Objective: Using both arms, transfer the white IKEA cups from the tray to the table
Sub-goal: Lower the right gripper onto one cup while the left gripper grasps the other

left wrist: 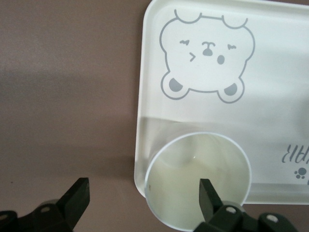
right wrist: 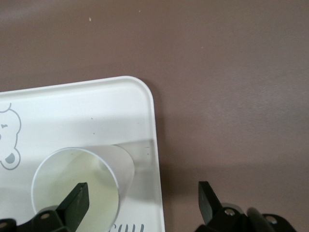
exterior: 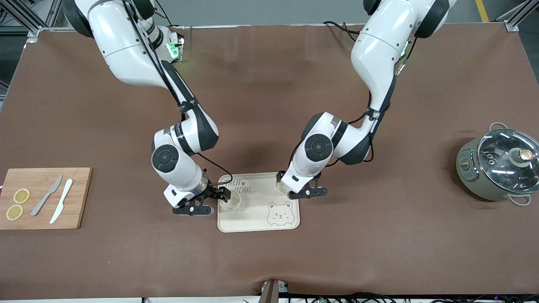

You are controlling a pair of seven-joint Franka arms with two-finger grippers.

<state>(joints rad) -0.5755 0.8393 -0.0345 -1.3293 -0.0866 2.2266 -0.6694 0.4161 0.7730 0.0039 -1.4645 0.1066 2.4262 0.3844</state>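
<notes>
On the tray (exterior: 252,225), both white cups stand upright, one at each end, each straddled at the rim by a gripper.

The left gripper (exterior: 306,192) is set over the cup (left wrist: 198,181) at the left arm's end; the right gripper (exterior: 201,204) over the other cup (right wrist: 77,183). On each, one finger (left wrist: 208,193) is seen inside the rim and one outside; both jaws stand fully open, nothing gripped.

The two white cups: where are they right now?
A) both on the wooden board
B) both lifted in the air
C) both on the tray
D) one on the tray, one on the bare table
C: each cup stands on the tray, one open pincer straddling each rim.
</notes>
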